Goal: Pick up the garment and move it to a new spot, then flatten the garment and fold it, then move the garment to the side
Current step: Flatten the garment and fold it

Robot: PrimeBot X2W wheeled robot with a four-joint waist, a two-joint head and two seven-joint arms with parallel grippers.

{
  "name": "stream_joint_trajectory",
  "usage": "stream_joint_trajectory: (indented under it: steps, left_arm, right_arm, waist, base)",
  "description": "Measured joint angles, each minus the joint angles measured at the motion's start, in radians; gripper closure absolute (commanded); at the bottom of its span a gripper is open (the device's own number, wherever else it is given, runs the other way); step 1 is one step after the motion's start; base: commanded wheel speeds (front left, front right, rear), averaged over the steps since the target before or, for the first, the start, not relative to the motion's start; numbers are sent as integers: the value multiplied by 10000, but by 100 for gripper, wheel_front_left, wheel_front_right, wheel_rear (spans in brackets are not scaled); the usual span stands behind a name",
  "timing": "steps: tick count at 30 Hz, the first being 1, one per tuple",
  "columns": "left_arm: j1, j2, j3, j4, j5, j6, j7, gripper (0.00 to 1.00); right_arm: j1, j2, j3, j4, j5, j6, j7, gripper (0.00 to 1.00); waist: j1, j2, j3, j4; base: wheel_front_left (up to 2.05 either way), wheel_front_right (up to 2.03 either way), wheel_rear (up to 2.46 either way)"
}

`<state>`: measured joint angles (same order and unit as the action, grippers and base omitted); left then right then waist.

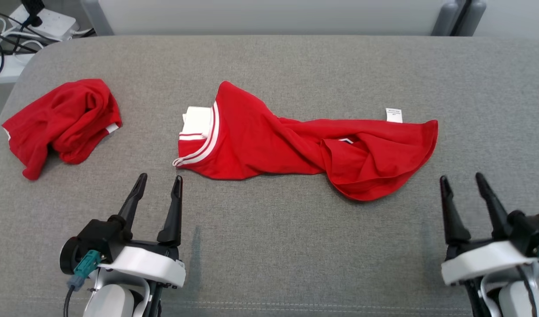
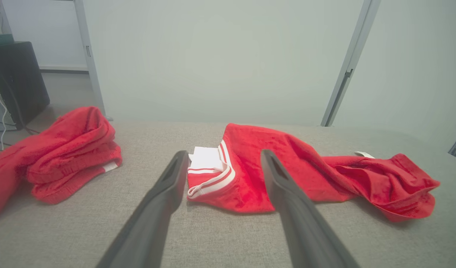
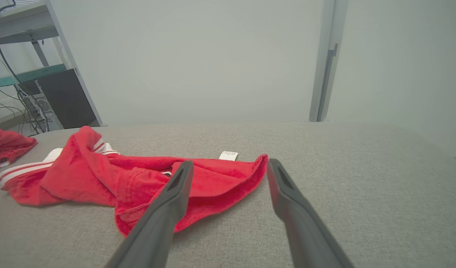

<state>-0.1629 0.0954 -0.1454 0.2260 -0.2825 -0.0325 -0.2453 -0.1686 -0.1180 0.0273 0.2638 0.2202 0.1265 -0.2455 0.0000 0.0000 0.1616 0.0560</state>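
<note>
The red garment [image 1: 269, 141] with white striped trim lies twisted across the middle of the grey table [image 1: 269, 246]; a small white label [image 1: 394, 115] sticks out at its far right. It also shows in the left wrist view [image 2: 250, 175] and the right wrist view [image 3: 138, 178]. My left gripper [image 1: 159, 182] stands open at the lower left, short of the garment's striped end, nothing between its fingers. At the lower right my right gripper [image 1: 462, 180] is open too, just off the garment's right end and empty.
A second red garment [image 1: 62, 123] lies crumpled at the table's far left, also in the left wrist view [image 2: 64, 152]. Cables and a white power strip [image 1: 40, 20] sit beyond the table's back left corner. A pale wall panel [image 1: 269, 15] runs behind the table.
</note>
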Motion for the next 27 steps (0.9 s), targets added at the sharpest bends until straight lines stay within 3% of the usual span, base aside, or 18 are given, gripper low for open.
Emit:
stream_joint_trajectory:
  steps: [7,14,27]
  left_arm:
    - [396,249,221,-35,-96,176,253,0]
    - [706,477,382,-40,-178,384,326,0]
    - [955,508,435,-151,-276,516,514,0]
  right_arm:
    - [1391,466,71,-1505,-485,0,447,0]
    - [2127,596,148,-2213,-539,0,709,0]
    - [2592,759,226,-2548,-522,0,965,0]
  waist:
    - [0,0,-342,-150]
    - [0,0,-549,-318]
    - [0,0,-646,-440]
  base:
    - [0,0,0]
    - [0,0,0]
    - [0,0,0]
